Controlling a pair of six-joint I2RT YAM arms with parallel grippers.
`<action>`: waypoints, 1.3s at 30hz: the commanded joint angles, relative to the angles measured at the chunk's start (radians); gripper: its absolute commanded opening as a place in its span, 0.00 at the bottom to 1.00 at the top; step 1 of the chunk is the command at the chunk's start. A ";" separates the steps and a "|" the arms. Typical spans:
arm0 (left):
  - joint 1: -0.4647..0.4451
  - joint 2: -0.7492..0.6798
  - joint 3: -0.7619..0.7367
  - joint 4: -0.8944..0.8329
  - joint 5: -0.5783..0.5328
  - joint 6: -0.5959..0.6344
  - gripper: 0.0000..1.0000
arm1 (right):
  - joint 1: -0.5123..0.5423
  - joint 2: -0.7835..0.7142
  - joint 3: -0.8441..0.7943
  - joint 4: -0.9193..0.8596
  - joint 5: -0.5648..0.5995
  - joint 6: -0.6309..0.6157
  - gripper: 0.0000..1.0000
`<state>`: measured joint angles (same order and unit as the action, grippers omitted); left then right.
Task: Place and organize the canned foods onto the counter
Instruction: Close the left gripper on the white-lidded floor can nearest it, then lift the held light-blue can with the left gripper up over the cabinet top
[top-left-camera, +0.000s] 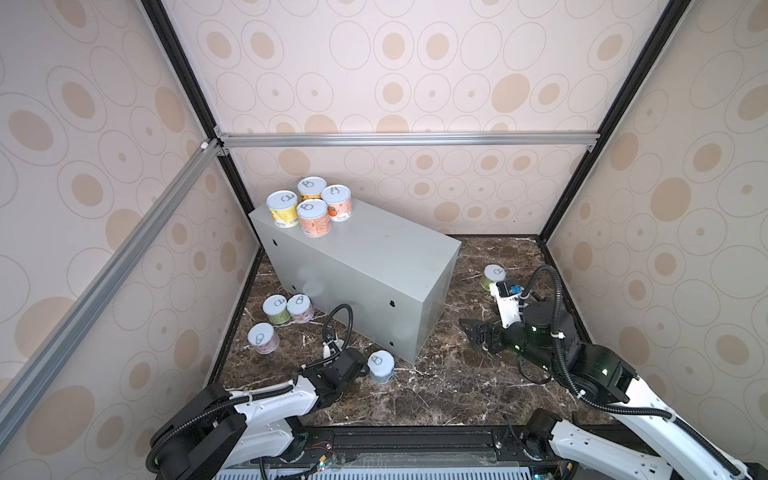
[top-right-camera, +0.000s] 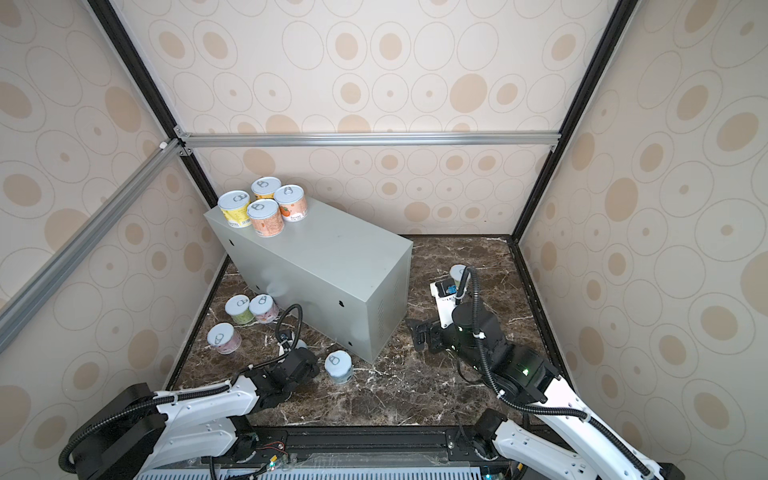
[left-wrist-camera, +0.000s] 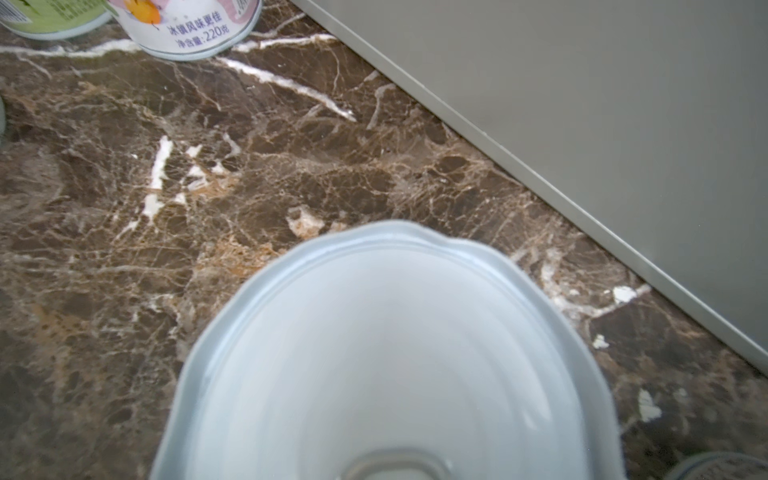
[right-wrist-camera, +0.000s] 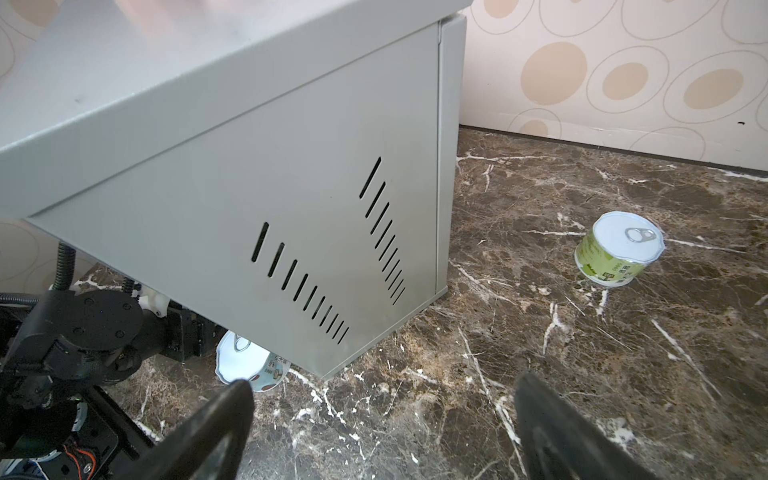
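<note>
1. On the counter (top-left-camera: 374, 249), at its far left end: four cans (top-left-camera: 313, 214), close together.
2. On the floor (top-left-camera: 436, 386), left of it: three cans (top-left-camera: 276, 309).
3. Before its near corner: the near can (top-left-camera: 380, 365); left of that, the middle can (left-wrist-camera: 386, 353).
4. Right of it: the lone can (top-left-camera: 493, 275).

The counter (top-left-camera: 374, 249) is plain grey with small dark holes. At its far left corner stand a yellow can (top-left-camera: 283, 210), an orange-yellow can (top-left-camera: 311, 189), a peach can (top-left-camera: 314, 219) and a white-orange can (top-left-camera: 337, 204). On the dark brown, white-veined floor (top-left-camera: 436, 386): two green cans (top-left-camera: 276, 309), two pink cans (top-left-camera: 300, 308), one blue can (top-left-camera: 381, 367). The close-up can (left-wrist-camera: 386, 353) shows a silvery-white lid.
</note>
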<state>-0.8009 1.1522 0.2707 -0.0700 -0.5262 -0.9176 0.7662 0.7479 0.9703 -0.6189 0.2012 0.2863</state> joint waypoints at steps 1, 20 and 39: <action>-0.009 0.000 0.045 -0.044 -0.011 -0.020 0.63 | -0.006 -0.006 0.007 -0.018 -0.002 -0.005 1.00; -0.008 -0.293 0.254 -0.370 0.025 0.056 0.60 | -0.005 -0.046 0.003 -0.063 -0.018 0.038 1.00; -0.008 -0.414 0.575 -0.650 0.070 0.277 0.61 | -0.006 -0.062 0.003 -0.117 -0.063 0.085 1.00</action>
<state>-0.8032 0.7574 0.7567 -0.6785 -0.4385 -0.7105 0.7654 0.6949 0.9703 -0.7200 0.1463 0.3546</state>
